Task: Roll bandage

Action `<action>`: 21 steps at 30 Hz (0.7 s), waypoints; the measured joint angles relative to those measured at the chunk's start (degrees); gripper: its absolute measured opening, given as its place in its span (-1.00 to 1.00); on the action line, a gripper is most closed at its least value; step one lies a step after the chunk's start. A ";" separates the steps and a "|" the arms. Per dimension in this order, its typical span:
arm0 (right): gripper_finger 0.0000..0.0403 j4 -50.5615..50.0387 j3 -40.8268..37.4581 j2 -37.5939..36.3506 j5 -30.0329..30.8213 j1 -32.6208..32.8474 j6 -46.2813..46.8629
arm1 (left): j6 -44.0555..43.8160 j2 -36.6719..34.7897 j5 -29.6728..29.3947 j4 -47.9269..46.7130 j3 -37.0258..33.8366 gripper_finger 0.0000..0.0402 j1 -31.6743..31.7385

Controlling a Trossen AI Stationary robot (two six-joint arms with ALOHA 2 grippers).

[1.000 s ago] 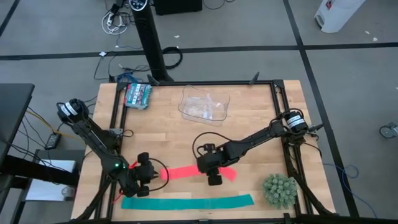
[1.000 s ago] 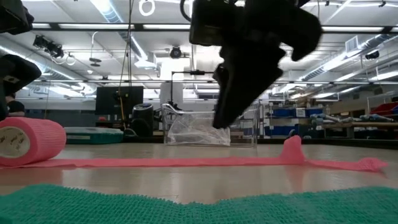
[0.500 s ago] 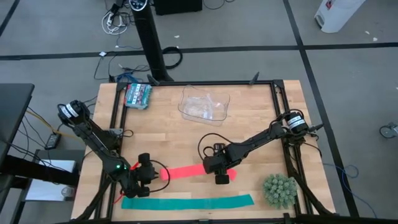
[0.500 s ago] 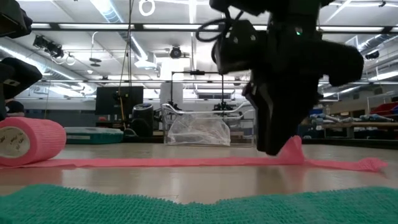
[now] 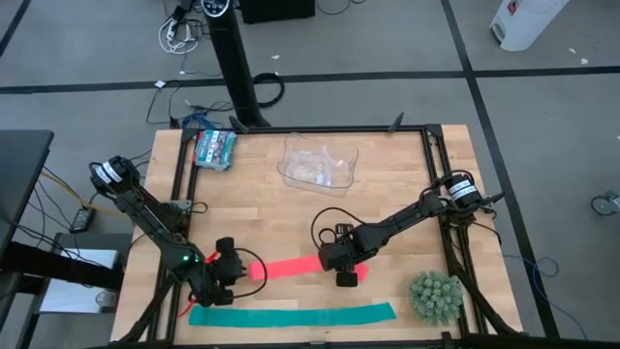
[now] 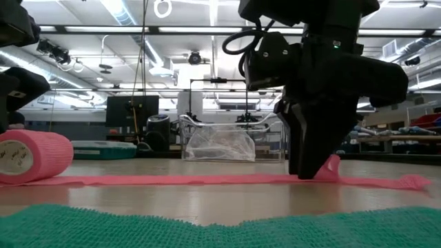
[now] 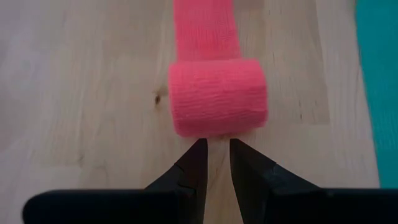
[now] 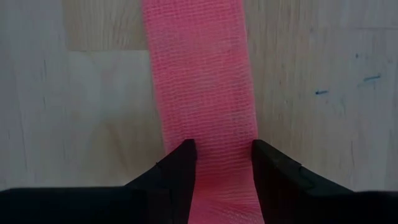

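Fingers of the right gripper (image 8: 219,163) are spread open astride the flat strip of the bandage (image 5: 291,267) near its loose end.
Just behind the rolled end, the left gripper (image 7: 215,157) is held nearly closed, grasping nothing; a teal strip (image 5: 291,315) is laid alongside on the table (image 5: 387,184).

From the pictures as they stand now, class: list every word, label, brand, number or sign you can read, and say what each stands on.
No text can be read as words.
The end face of the bandage roll carries dark print, too blurred to read.
The teal packet at the table's far left shows a printed pattern, too small to read.
The left gripper and right gripper show no markings.
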 joint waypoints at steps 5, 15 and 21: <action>-0.25 0.04 -0.04 0.02 -0.07 0.00 0.00 | 0.59 0.13 0.83 -1.02 0.00 -0.63 1.40; -0.25 0.20 -0.06 0.09 -0.44 0.00 -0.05 | 4.82 0.15 0.46 -1.56 0.00 -0.63 3.85; -0.25 0.24 -0.08 0.13 -0.50 0.00 -0.19 | 7.45 0.15 -0.35 -0.37 0.00 -0.63 4.94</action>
